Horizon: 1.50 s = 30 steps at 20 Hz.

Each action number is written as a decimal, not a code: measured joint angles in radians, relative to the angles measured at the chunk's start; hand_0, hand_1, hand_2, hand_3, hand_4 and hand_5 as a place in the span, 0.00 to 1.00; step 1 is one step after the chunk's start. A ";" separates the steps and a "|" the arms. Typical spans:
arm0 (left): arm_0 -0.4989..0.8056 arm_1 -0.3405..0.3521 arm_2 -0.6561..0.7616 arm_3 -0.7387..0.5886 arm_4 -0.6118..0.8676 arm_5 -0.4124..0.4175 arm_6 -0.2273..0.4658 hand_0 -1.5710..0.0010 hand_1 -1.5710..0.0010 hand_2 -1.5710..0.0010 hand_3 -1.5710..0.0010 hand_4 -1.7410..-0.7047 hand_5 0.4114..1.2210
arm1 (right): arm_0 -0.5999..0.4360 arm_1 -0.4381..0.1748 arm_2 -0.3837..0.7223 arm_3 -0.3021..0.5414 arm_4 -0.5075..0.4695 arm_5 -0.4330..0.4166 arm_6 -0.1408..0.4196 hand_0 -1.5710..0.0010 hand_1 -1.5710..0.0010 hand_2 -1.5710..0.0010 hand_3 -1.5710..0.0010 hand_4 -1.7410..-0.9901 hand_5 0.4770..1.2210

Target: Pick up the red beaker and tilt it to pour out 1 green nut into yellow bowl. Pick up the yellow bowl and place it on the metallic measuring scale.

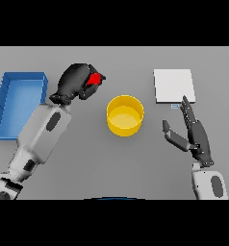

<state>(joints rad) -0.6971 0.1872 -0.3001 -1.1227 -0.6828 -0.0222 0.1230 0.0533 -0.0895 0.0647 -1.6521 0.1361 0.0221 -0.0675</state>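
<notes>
Currently, left hand (77,81): I am seeing its fingers curling round the red beaker (93,79), left of and beyond the yellow bowl (125,115).
Right hand (193,132): idling, fingers straight, near the metallic measuring scale (173,85).
Risk: tilting this far off, I am risking nuts missing the bowl.

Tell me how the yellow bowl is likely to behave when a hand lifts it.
The yellow bowl looks rigid, with upright walls, so it should keep its shape under a grip. Its broad round base suggests it will sit steady rather than tip or roll. It looks empty, so probably light; the smooth sides may slip in the open right hand.
</notes>
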 measured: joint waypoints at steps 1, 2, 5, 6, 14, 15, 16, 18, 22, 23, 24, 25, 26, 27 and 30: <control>-0.022 0.005 -0.033 0.010 -0.034 -0.035 0.019 0.00 0.00 0.00 0.00 0.01 0.94 | 0.007 -0.008 -0.005 0.000 -0.005 0.006 -0.005 1.00 1.00 1.00 1.00 0.60 0.29; -0.044 0.015 -0.061 0.015 -0.060 -0.071 0.018 0.00 0.00 0.00 0.00 0.01 0.95 | 0.002 -0.001 0.002 0.002 0.004 0.001 0.007 1.00 1.00 1.00 1.00 0.60 0.29; -0.104 0.041 -0.135 0.054 -0.135 -0.161 0.004 0.00 0.00 0.00 0.00 0.06 0.98 | 0.003 -0.016 -0.012 0.002 -0.007 0.007 0.004 1.00 1.00 1.00 1.00 0.60 0.29; -0.125 0.044 -0.152 0.066 -0.154 -0.200 0.011 0.00 0.00 0.00 0.00 0.10 0.98 | -0.001 -0.017 -0.013 0.002 -0.008 0.007 0.016 1.00 1.00 1.00 1.00 0.60 0.28; -0.289 0.049 -0.332 0.166 -0.343 -0.415 0.006 0.00 0.00 0.00 0.19 0.04 1.00 | 0.003 0.018 -0.024 0.007 -0.065 0.021 0.030 1.00 1.00 1.00 1.00 0.58 0.19; -0.306 0.049 -0.350 0.169 -0.359 -0.437 -0.003 0.00 0.00 0.00 0.21 0.04 1.00 | -0.007 0.012 -0.035 0.019 -0.075 0.024 0.037 1.00 1.00 1.00 1.00 0.59 0.18; -0.318 0.049 -0.364 0.183 -0.371 -0.443 -0.015 0.00 0.00 0.00 0.23 0.03 1.00 | -0.012 0.015 -0.037 0.022 -0.082 0.026 0.036 1.00 1.00 1.00 1.00 0.59 0.17; -0.363 0.041 -0.401 0.212 -0.406 -0.465 -0.050 0.00 0.00 0.00 0.15 0.02 1.00 | -0.004 0.014 -0.033 0.012 -0.074 0.022 0.035 1.00 1.00 1.00 1.00 0.59 0.17; -0.407 0.030 -0.483 0.226 -0.484 -0.465 -0.085 0.00 0.00 0.00 0.06 0.01 1.00 | 0.008 0.019 -0.029 0.019 -0.059 0.015 0.015 1.00 1.00 1.00 1.00 0.59 0.16; -0.418 0.028 -0.502 0.222 -0.499 -0.479 -0.094 0.00 0.00 0.00 0.05 0.01 1.00 | 0.013 0.024 -0.020 0.012 -0.047 0.008 0.012 1.00 1.00 1.00 1.00 0.59 0.17; -0.416 0.019 -0.522 0.220 -0.516 -0.477 -0.093 0.00 0.00 0.00 0.04 0.01 1.00 | 0.009 0.019 -0.024 0.013 -0.041 0.003 0.013 1.00 1.00 1.00 1.00 0.59 0.17; -0.411 0.037 -0.542 0.211 -0.533 -0.471 -0.107 0.00 0.00 0.00 0.03 0.00 1.00 | 0.011 0.011 -0.029 0.002 -0.052 0.009 0.014 1.00 1.00 1.00 1.00 0.60 0.17; -0.415 0.039 -0.557 0.210 -0.551 -0.466 -0.104 0.00 0.00 0.00 0.03 0.00 1.00 | 0.007 0.011 -0.032 0.009 -0.054 0.009 0.022 1.00 1.00 1.00 1.00 0.60 0.17; -0.430 0.026 -0.575 0.225 -0.574 -0.459 -0.102 0.00 0.00 0.00 0.02 0.00 1.00 | -0.004 0.008 -0.038 0.016 -0.065 0.015 0.042 1.00 1.00 1.00 1.00 0.61 0.17; -0.470 0.023 -0.642 0.256 -0.626 -0.492 -0.148 0.00 0.00 0.00 0.01 0.00 1.00 | 0.004 0.007 -0.033 0.005 -0.057 0.012 0.023 1.00 1.00 1.00 1.00 0.60 0.18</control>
<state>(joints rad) -1.1672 0.2101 -0.9425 -0.8667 -1.3085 -0.5144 -0.0250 0.0578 -0.0823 0.0313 -1.6471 0.0796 0.0338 -0.0442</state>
